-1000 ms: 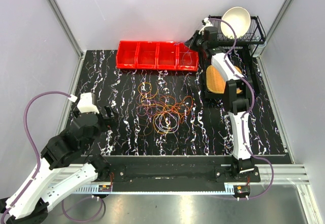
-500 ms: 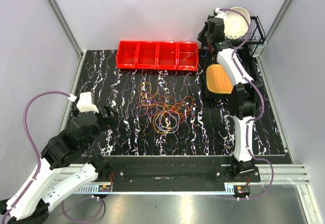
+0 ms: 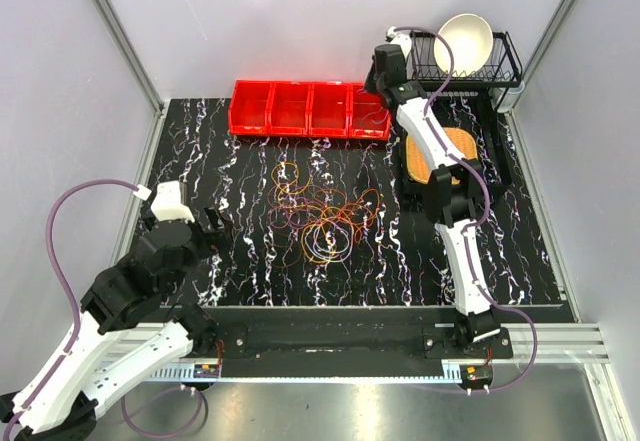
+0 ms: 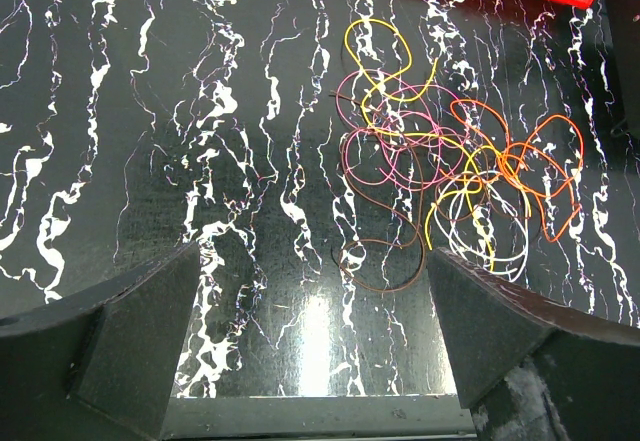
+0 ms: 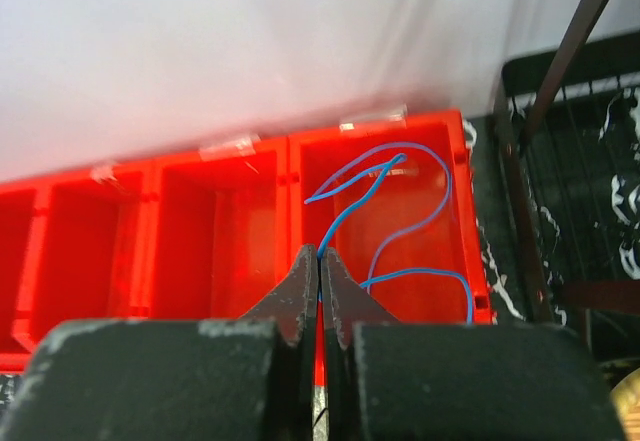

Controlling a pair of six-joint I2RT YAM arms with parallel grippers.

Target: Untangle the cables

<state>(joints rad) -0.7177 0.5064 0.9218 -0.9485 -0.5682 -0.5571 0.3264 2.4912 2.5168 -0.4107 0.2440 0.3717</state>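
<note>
The cables point(image 3: 320, 216) lie as a loose tangle of orange, yellow, pink, brown and whitish loops in the middle of the black marbled table; the left wrist view shows this tangle point(image 4: 440, 171) too. My left gripper point(image 3: 215, 223) hovers left of the tangle, open and empty point(image 4: 312, 256). A brown loop lies just beyond its fingertips. My right gripper point(image 3: 375, 91) is above the rightmost compartment of the red bin point(image 3: 300, 108). It is shut point(image 5: 320, 253) on a blue cable point(image 5: 421, 270) that curls down into that compartment point(image 5: 400, 221).
A black wire rack point(image 3: 505, 61) holding a white bowl point(image 3: 468, 39) stands at the back right. An orange woven pad point(image 3: 440, 156) sits on a black stand beside the right arm. Grey walls close in the table on three sides.
The right wrist has swung from beside the rack leftward, back over the bin's right end, still shut on the blue cable. The left arm and the tangle have not moved.
</note>
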